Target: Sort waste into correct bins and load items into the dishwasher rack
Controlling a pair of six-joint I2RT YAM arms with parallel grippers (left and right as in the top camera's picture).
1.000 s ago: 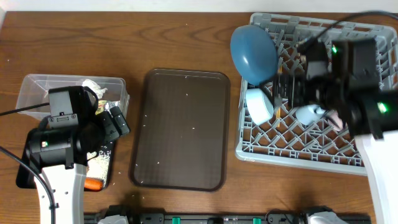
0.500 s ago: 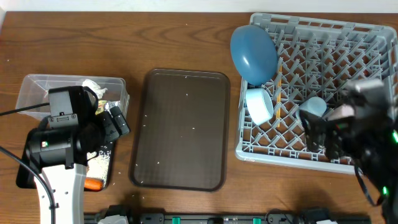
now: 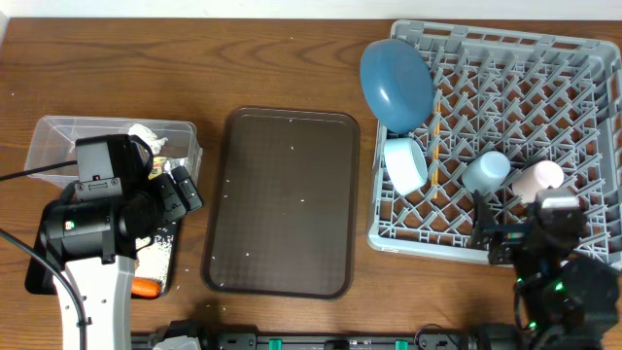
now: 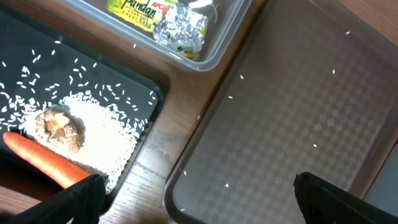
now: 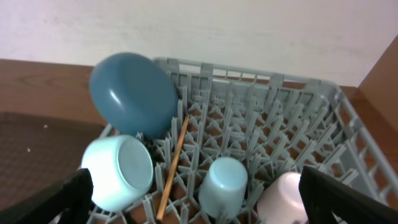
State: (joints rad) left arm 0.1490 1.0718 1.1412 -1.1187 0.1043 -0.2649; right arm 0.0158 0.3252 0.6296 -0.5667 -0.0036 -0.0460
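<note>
The grey dishwasher rack (image 3: 583, 87) holds the blue plate (image 3: 397, 83) on edge, the white-blue bowl (image 3: 405, 163), the chopsticks (image 3: 436, 131), the light blue cup (image 3: 486, 172) and the pink cup (image 3: 537, 180). My right gripper (image 3: 525, 238) is open and empty at the rack's front edge. In the right wrist view it (image 5: 205, 208) faces the plate (image 5: 134, 93), bowl (image 5: 118, 171) and both cups. My left gripper (image 4: 199, 205) is open and empty. It hovers between the black tray (image 4: 155, 102), which holds the rice (image 4: 106, 127), brown lump (image 4: 59, 124) and carrot (image 4: 43, 163), and the serving tray. The clear tub (image 4: 217, 53) holds the wrapper (image 4: 180, 28) and packet (image 4: 134, 9).
The dark brown serving tray (image 3: 287, 199) lies in the middle of the table with a few rice grains on it. The clear tub (image 3: 58, 141) and the black tray (image 3: 163, 255) lie at the left, partly under my left arm.
My right arm has pulled back from over the rack to its front edge. The pink cup now rests in the rack beside the light blue cup. The left arm has not moved.
</note>
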